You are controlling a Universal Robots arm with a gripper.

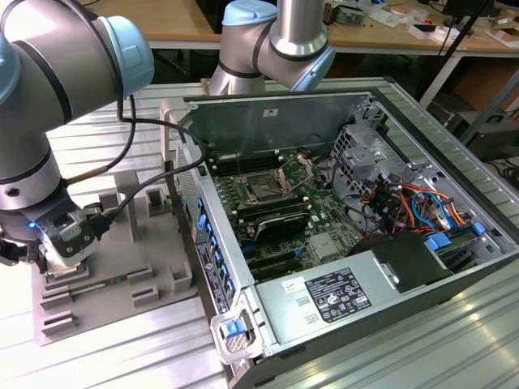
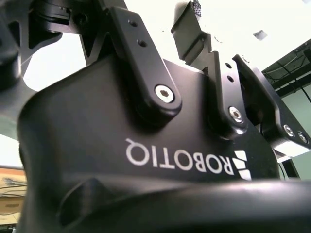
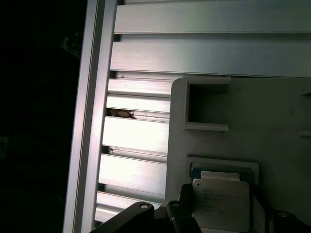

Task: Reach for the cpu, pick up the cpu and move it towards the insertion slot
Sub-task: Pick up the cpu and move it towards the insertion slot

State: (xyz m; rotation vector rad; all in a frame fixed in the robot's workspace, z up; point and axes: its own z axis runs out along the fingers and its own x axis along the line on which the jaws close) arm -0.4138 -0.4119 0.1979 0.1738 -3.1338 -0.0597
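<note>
the reach is judged to be done, or very nearly so: in the exterior view the arm is seen bent low at that view's left, with the hand [image 1: 60, 259] set right down at the grey tray [image 1: 138, 271], which rests on the ribbed metal worktop [image 1: 122, 356] just beside the open computer case [image 1: 276, 121]. in the first wrist view the cpu [image 3: 221, 204] is found directly under the hand, its shiny silver top facing up, lying over a square recess of the tray with a strip of green showing along one edge of that recess. black parts of the hand are seen close against the cpu's sides, but whether the hand is spread, pressed together or already pinching the chip cannot be told from these pictures. nor can it be made out whether the cpu is seated in the recess or raised a little out of it. the pick-up is therefore taken as not yet confirmed – at best it is in its first instant. the carry is judged to be wholly undone: the insertion slot [image 1: 263, 189] is seen inside the case, well apart from the tray, ringed by the green circuit board [image 1: 324, 219], and its steel bracket [image 1: 296, 168] stands hinged up, so that the dark square of the slot lies uncovered – nothing is seen resting in it.
</note>
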